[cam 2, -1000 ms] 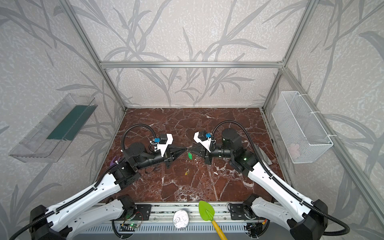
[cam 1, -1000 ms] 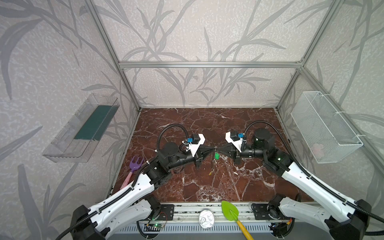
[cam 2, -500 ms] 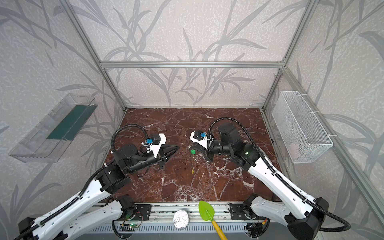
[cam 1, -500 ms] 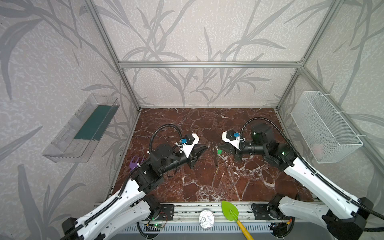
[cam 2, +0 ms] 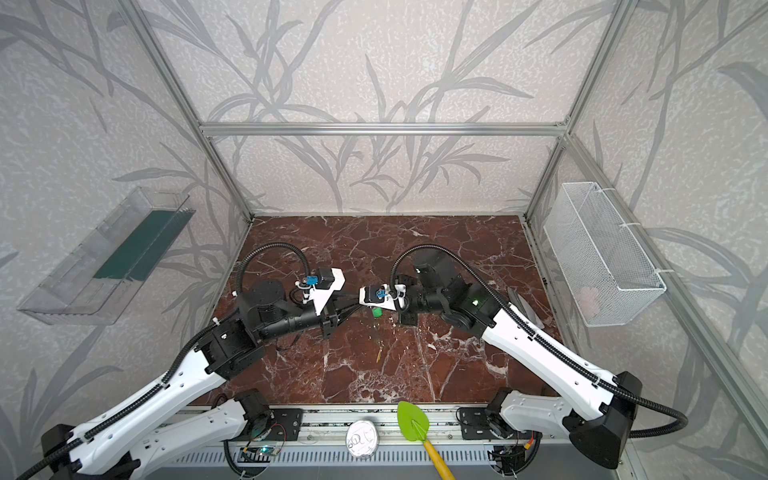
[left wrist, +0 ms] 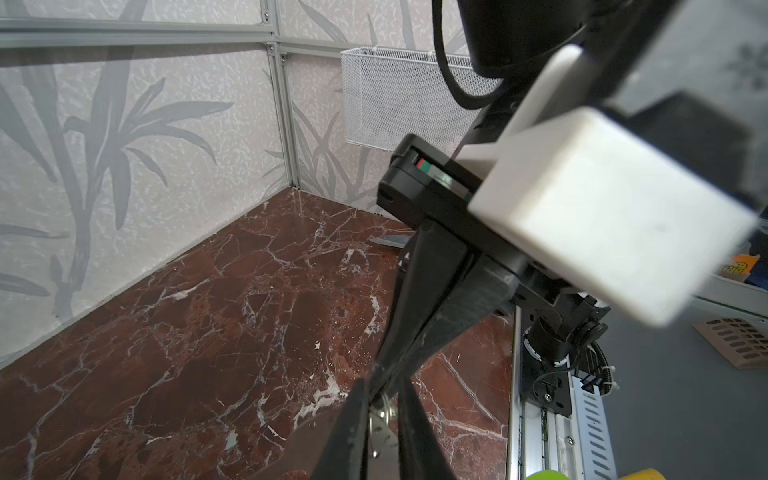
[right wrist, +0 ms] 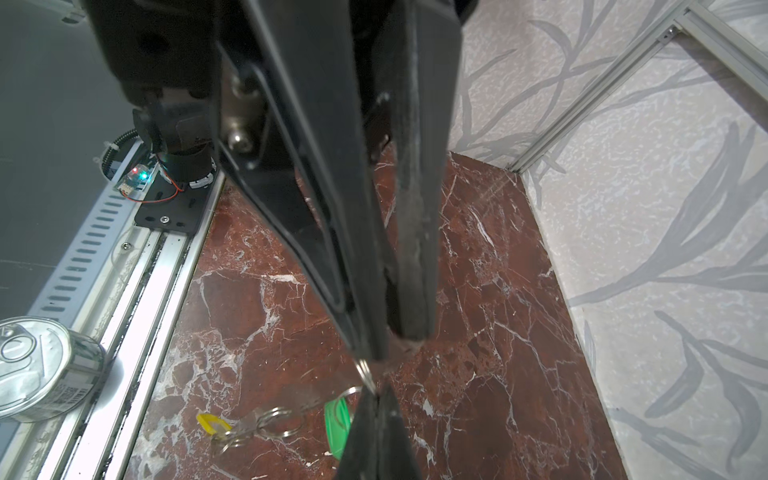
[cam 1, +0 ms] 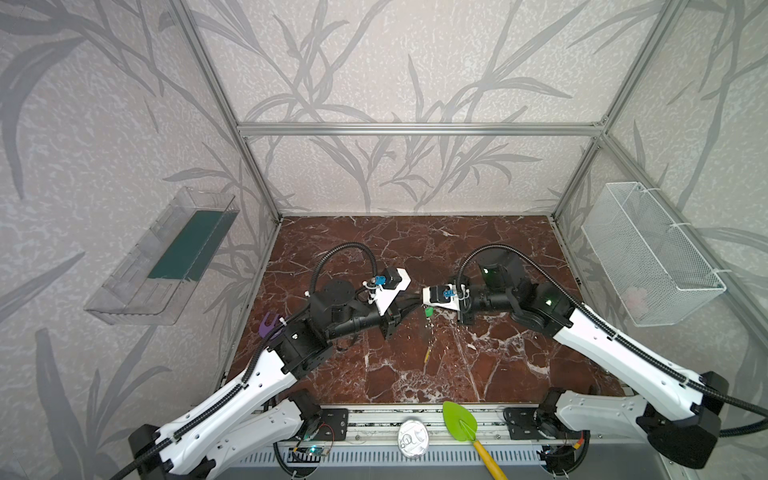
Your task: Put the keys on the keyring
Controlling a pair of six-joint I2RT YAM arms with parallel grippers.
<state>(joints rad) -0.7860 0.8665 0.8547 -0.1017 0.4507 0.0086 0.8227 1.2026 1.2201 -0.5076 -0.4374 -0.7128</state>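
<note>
Right end effector (right wrist: 384, 353): jaws pressed together on a small split ring (right wrist: 364, 372), held above the table (cam 1: 415, 245) near its middle.
Left end effector (left wrist: 384, 392): tip to tip with the right one. Its jaws are a sliver apart with a bit of silvery metal between them; whether they touch it I cannot tell.
Keys (right wrist: 249, 424): linked by small rings in one chain below the pinched ring, with the green tag (right wrist: 338, 417) nearest the grip and the yellow tag (right wrist: 212, 423) at the far end. In both top views the chain seems to dangle rather than lie flat.
Step in hand: probably taking a second hold on the ring so it can be worked open.
Doing it well: close the left jaws on the ring wire itself, just beside the right grip, not on the tag. Hold the right grip firm and move slowly, since the dangling chain could swing or the thin wire slip out.
Flat grey plate: on the table behind the right arm, mostly hidden, well apart from the keys.
Tin can (cam 1: 412, 434): on the front rail, lid sealed, contents unseen.
Clear bin (cam 1: 133, 291): on the left wall, holds only a dark green pad (cam 1: 187, 245).
Wire basket (cam 1: 665, 257): on the right wall, with something pale pink (cam 1: 636, 297) at its bottom, too blurred to name.
</note>
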